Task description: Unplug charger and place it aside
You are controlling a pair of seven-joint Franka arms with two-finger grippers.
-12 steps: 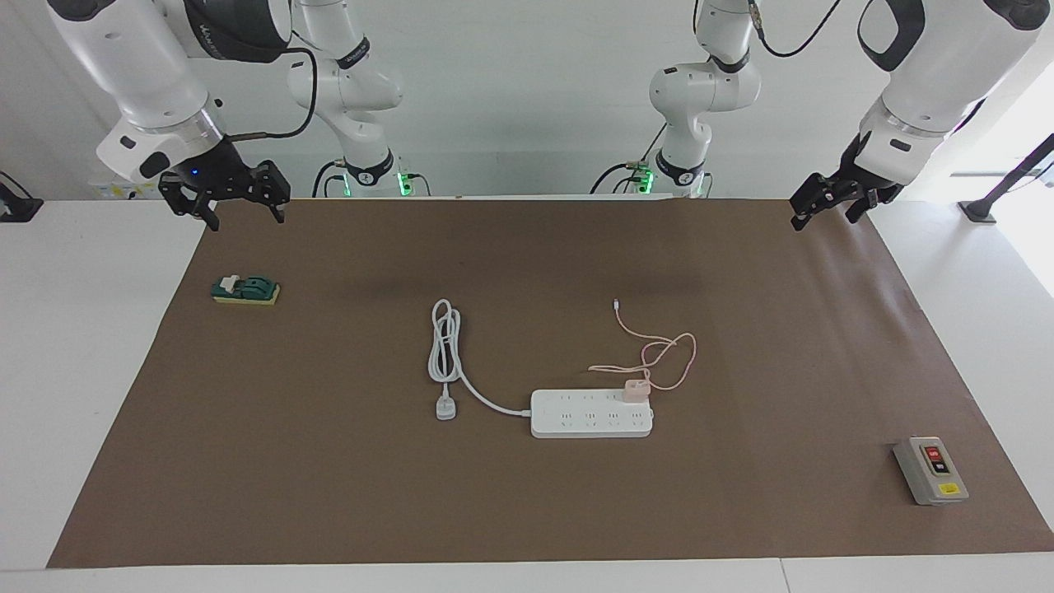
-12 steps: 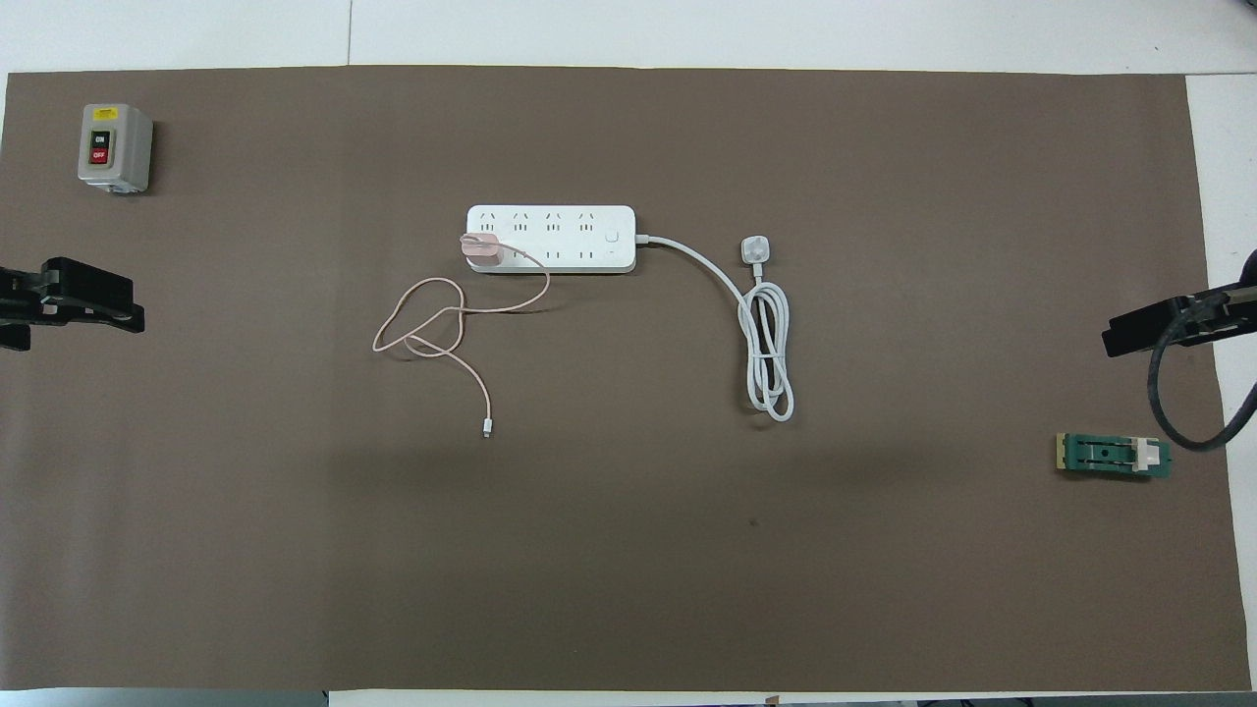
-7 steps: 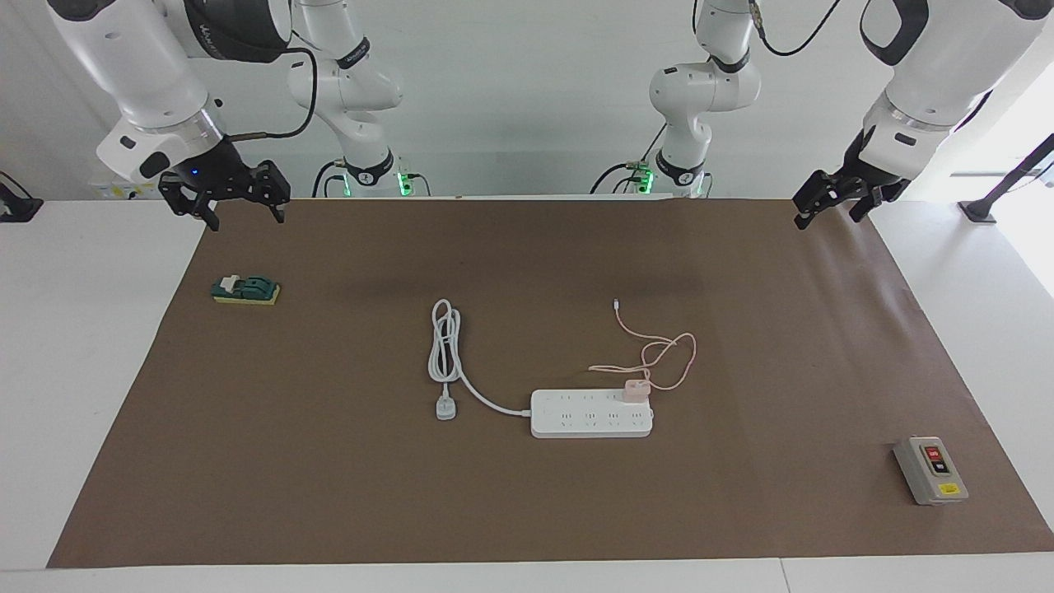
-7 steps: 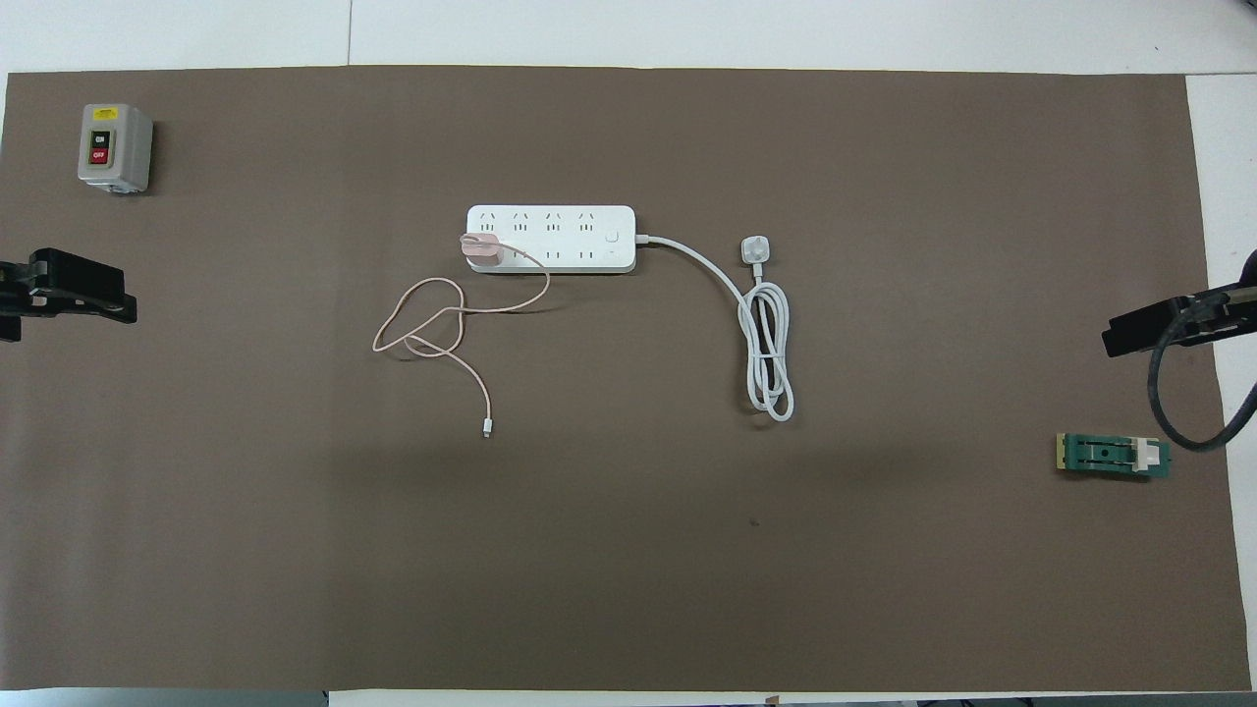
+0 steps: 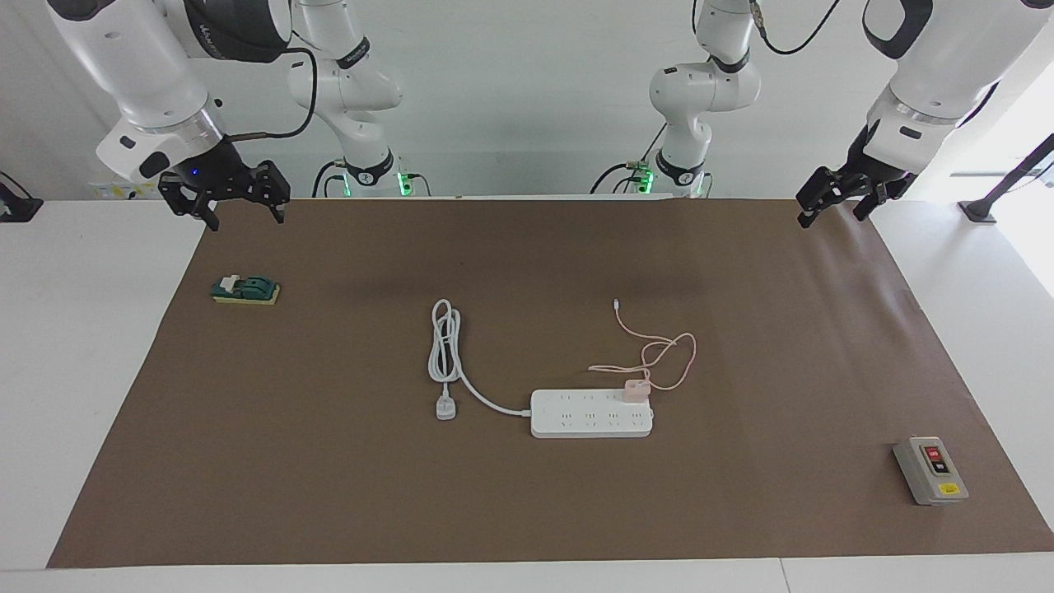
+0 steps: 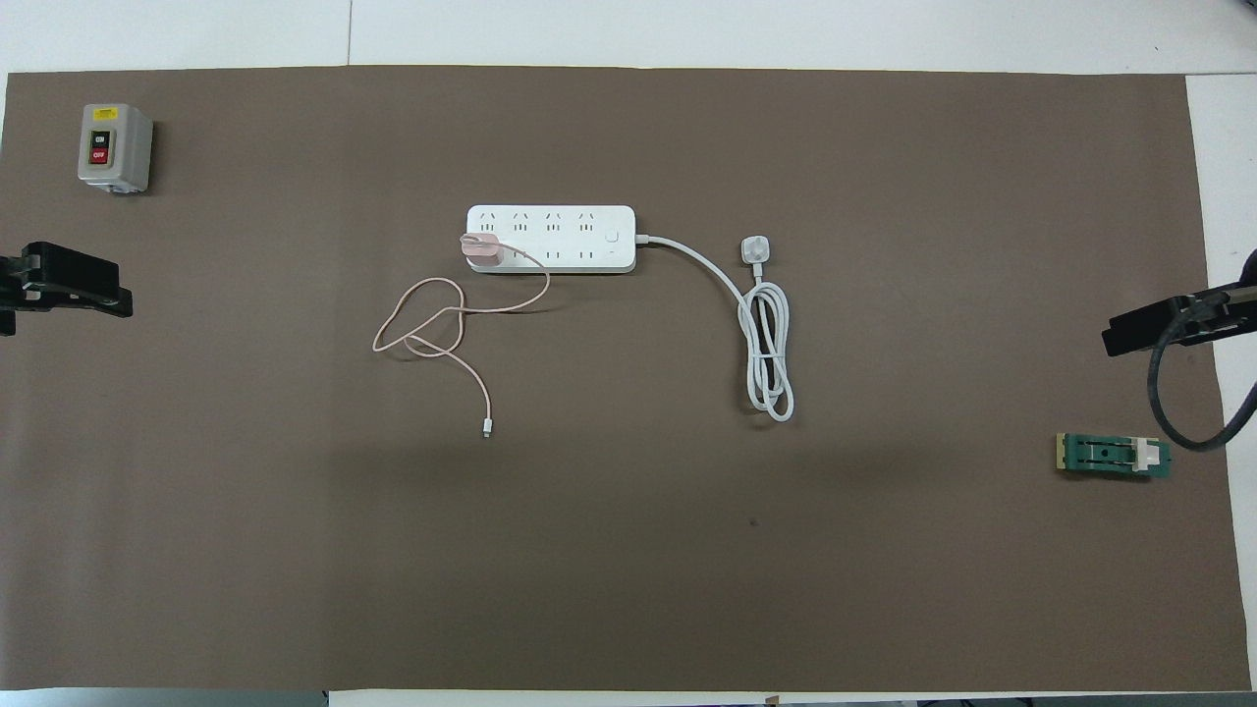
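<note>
The charger (image 5: 635,389), a small pale pink cube, sits plugged into the white power strip (image 5: 576,424) at the strip's end toward the left arm; it also shows in the overhead view (image 6: 481,251). Its thin pink cable (image 5: 669,356) lies looped on the mat, nearer to the robots than the strip (image 6: 589,224). My left gripper (image 5: 832,216) hangs open and empty over the mat's edge at the left arm's end, well away from the charger. My right gripper (image 5: 245,221) hangs open and empty over the mat's edge at the right arm's end.
The strip's thick white cord (image 5: 445,346) and three-pin plug (image 5: 445,409) lie beside it toward the right arm's end. A grey on/off switch box (image 5: 930,469) stands near the left arm's end. A small green block (image 5: 245,290) lies below the right gripper.
My left gripper has drifted slightly upward and toward the left arm's end of the table. The right arm, charger and strip have not moved.
</note>
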